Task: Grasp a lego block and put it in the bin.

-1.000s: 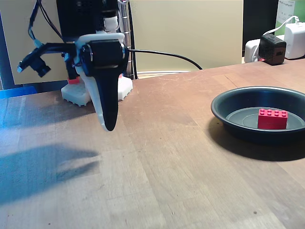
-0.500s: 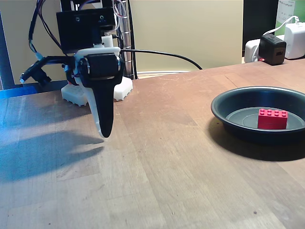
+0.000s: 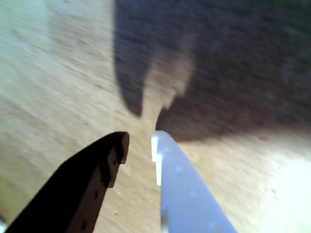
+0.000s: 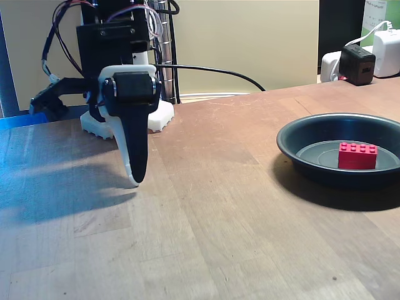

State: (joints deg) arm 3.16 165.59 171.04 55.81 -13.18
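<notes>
Gripper (image 4: pixel 135 179) lower, seemingly slightly parted.

Bare desk (image 4: pixel 206 219) stretches wide between the hand (image 4: pixel 134 180), hanging near the left edge, and the bin (image 4: pixel 294 140) by the right edge. Behind, the white robot base (image 4: pixel 162 115) and chargers (image 4: pixel 357 62) crowd the back edge.
</notes>
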